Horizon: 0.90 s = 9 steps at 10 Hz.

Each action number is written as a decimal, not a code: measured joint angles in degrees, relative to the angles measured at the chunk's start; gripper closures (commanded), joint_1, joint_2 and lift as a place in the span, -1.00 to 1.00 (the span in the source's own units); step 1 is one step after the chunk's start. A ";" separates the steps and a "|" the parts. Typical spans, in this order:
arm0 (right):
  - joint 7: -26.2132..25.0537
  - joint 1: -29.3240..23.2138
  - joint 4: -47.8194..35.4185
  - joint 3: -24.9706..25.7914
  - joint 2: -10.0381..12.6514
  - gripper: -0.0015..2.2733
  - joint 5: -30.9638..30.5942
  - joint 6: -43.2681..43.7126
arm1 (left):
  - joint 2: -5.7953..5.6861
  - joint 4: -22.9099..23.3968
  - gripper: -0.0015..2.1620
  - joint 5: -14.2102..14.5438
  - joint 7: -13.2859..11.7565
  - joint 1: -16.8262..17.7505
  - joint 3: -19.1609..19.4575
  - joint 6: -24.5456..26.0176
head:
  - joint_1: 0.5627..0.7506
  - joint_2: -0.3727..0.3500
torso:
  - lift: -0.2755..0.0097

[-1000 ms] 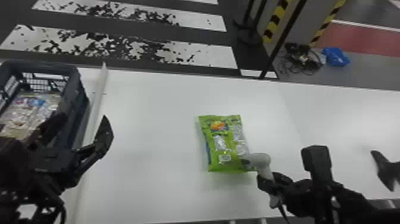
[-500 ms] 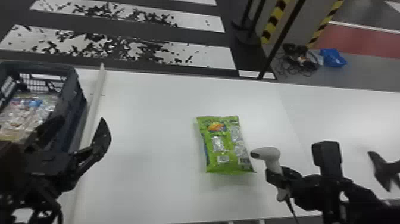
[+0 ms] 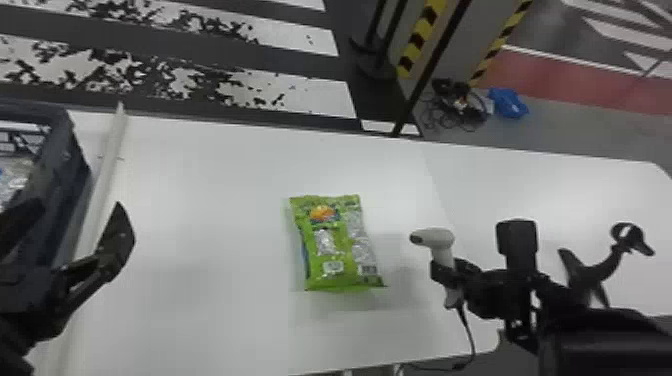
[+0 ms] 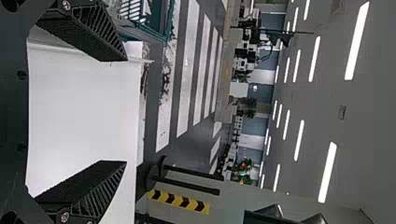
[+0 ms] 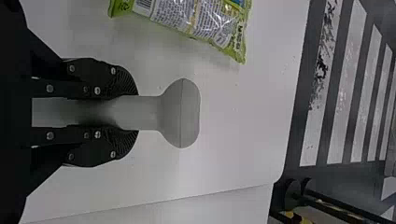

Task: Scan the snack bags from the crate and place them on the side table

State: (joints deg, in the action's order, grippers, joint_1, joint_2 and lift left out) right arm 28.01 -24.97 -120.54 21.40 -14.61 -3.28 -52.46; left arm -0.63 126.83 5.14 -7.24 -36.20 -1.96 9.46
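Head view: green snack bag flat on table, scanner beside it

Head view: bag lies mid-tabletop, L of the seam. Long axis runs approx. away from robot, far end tipped a bit L, near end R; barcode at near R corner. Scanner is R of bag, apart from it, nose & dk. window aimed L toward bag side, handle down btwn the fingers of the right gripper, clamped on it; black cable hangs below. Left gripper is near the crate, fingers apart. Crate: dk. rigid plastic, slatted wall, shiny packs inside. Blue item on floor past the table.

L wrist view: adds ceiling lights & far end of room. Fingers wide apart, nothing btwn; black, wedge-shaped, w/ ribbed sides.

R wrist view: adds fine print on the bag's crinkly, glossy film & the scanner's smooth grey back, rounded head on straight handle, approx. T-shaped. Black fingers, rounded & ribbed at tips, press handle from both sides.
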 measured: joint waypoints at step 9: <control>-1.02 4.06 12.27 0.31 -1.38 0.61 0.43 6.16 | -0.42 0.70 -0.92 -0.31 -0.23 -0.57 -0.86 0.09 | 0.41 -0.94 | 0.27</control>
State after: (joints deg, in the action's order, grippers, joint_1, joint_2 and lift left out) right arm 26.99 -20.92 -108.27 21.71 -15.99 -2.85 -46.30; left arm -1.05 127.53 4.83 -7.47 -36.77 -2.81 9.55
